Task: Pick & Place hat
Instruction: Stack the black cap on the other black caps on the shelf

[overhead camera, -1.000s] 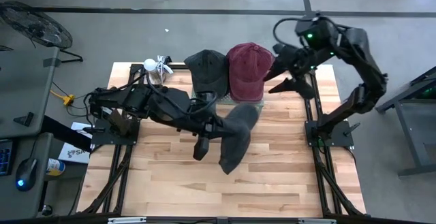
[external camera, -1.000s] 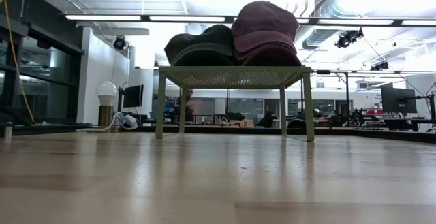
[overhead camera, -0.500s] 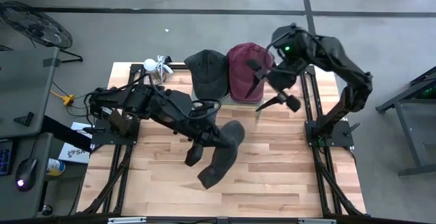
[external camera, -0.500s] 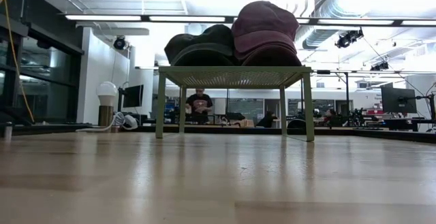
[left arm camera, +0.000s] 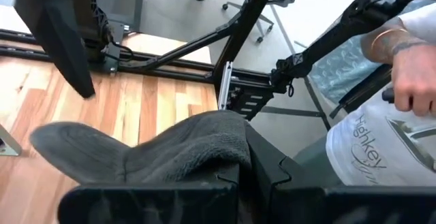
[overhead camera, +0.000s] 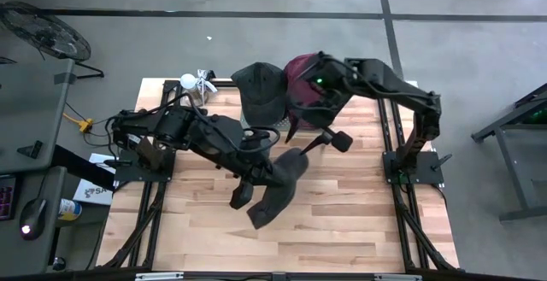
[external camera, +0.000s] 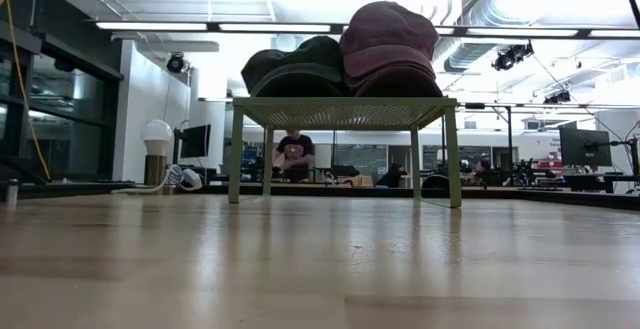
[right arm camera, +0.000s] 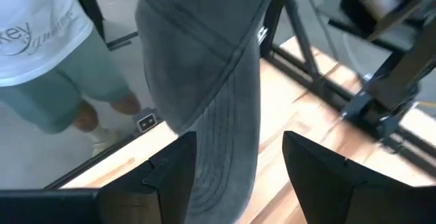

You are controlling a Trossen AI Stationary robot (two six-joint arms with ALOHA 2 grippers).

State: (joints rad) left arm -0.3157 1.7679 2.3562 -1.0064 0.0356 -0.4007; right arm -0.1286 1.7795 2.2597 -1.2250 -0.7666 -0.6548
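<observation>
Your left gripper [overhead camera: 275, 172] sits over the middle of the table [overhead camera: 359, 230], clamped tight on a grey hat [overhead camera: 275, 187], which hangs off it toward the near edge, above the wood; in the left wrist view the hat [left arm camera: 157, 149] drapes across the closed fingers, its cloth pinched at the front. Your right gripper [overhead camera: 310, 136] reaches in from the far right, its fingers [overhead camera: 338, 139] about half open and holding nothing, and it stands just beyond the held hat, near the front of the rack [overhead camera: 295, 125]. In the right wrist view the two fingers [right arm camera: 320, 173] frame the brim of the grey hat [right arm camera: 211, 94], one on each side, not touching it as far as you can tell. Two more hats rest on the rack at the far side of the table: a black hat [overhead camera: 259, 89] on the left and a maroon hat [overhead camera: 301, 84] on the right, touching each other; the right arm partly covers the maroon one from above. The low view shows both, black hat [external camera: 295, 69] and maroon hat [external camera: 388, 44], on top of the green rack [external camera: 345, 109], with neither gripper in that picture. A white lamp [overhead camera: 188, 82] stands at the far left corner of the table. A person [left arm camera: 381, 142] in a white shirt stands beside the table.
</observation>
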